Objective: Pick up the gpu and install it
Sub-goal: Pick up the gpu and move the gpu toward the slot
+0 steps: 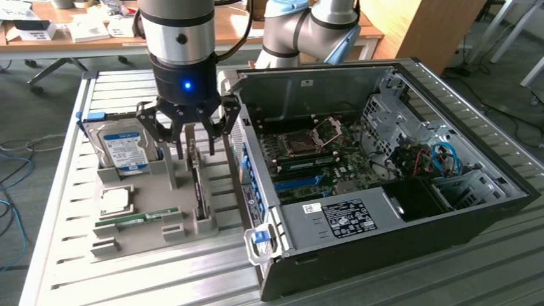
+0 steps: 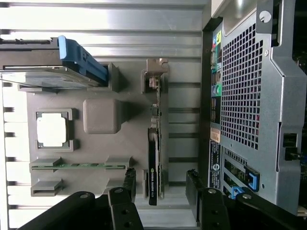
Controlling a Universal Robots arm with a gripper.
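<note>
The gpu stands on its long edge in a slot of the grey holder on the metal table. From the wrist view the gpu is a thin dark strip with a metal bracket at one end. My gripper hangs straight above it, open, with one finger on each side of the card's upper edge and not touching it. In the wrist view the gripper straddles the card's end, and a black fingertip stands clear of it. The open computer case lies to the exterior view's right.
The holder also carries a silver hard drive with a blue label, a square processor and a green memory stick. The case's rear wall rises close beside the card. A second arm stands behind the case.
</note>
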